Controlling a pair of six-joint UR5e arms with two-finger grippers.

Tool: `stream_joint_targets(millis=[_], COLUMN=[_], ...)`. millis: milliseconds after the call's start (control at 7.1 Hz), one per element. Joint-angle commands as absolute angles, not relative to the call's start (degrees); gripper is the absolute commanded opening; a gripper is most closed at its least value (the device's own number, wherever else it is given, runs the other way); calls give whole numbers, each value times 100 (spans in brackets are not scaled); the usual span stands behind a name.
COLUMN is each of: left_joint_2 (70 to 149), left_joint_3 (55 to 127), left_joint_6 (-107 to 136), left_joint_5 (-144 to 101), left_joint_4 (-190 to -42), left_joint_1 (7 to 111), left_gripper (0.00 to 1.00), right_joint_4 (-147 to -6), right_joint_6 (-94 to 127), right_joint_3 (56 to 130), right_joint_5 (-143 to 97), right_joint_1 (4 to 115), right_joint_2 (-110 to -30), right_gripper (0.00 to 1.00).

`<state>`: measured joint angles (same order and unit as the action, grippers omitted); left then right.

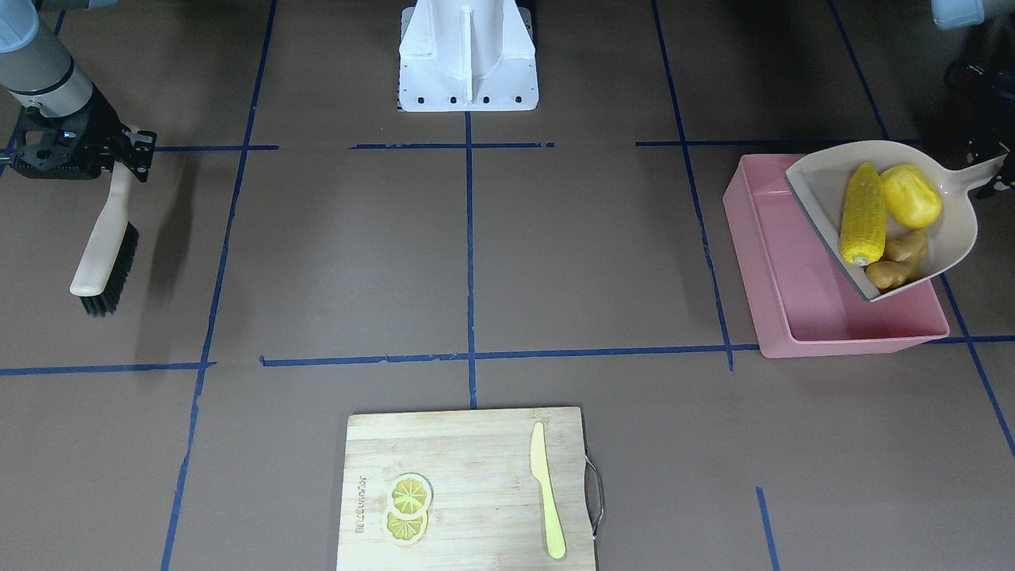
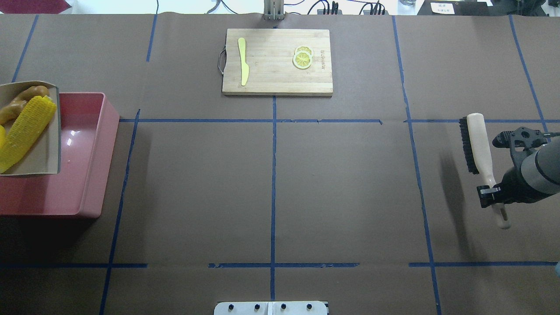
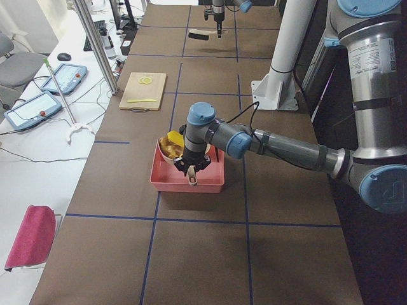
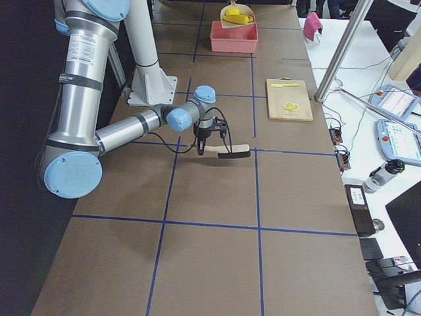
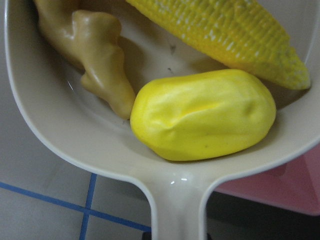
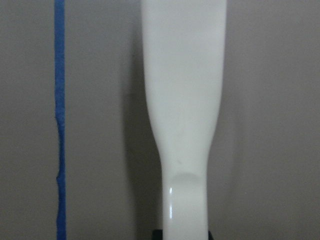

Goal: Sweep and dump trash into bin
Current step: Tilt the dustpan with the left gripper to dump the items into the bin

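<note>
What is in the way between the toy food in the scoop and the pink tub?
Nothing visible. The dustpan carrying the corn cob, the yellow lumpy piece and the ginger root hangs over the open pink bin, and the bin's floor beneath its lip is bare.

Pink bin (image 1: 801,305), beige dustpan (image 1: 957,238), yellow kernel-ridged corn cob (image 1: 863,214).

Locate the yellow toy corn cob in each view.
Front-facing: corn cob right, in beige plastic dustpan.
Overhead: cob at left edge.
Exterior left: too small to tell.
Exterior right: cob top centre.
Left wrist: cob top right.
Right wrist: not in it.
Landmark: pink rectangular plastic tub beneath it.
</note>
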<state>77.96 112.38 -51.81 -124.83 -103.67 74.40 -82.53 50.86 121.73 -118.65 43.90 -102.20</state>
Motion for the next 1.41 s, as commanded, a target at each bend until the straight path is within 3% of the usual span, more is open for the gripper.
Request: stream_joint_targets(millis=[0, 422, 1267], left_joint_2=[7787, 7875, 8587], left_joint_3=[11153, 11232, 11574], left_joint_6=[-5553, -6578, -8042], left_joint_5=[-12419, -11562, -9853], left_joint_4=[-10336, -10223, -8711], left_joint_1=[7575, 7568, 7226], left_gripper=[1, 1, 2], right_joint_4=[-8253, -7027, -6970], right_joint_6=[4861, 4922, 4931], right_joint_3=[12121, 11533, 11443], right_joint_5=[-11874, -12365, -12498], right_joint_1=[4412, 4806, 4843], right_joint_2=[-10502, -10775, -10784], right_gripper=[0, 0, 0])
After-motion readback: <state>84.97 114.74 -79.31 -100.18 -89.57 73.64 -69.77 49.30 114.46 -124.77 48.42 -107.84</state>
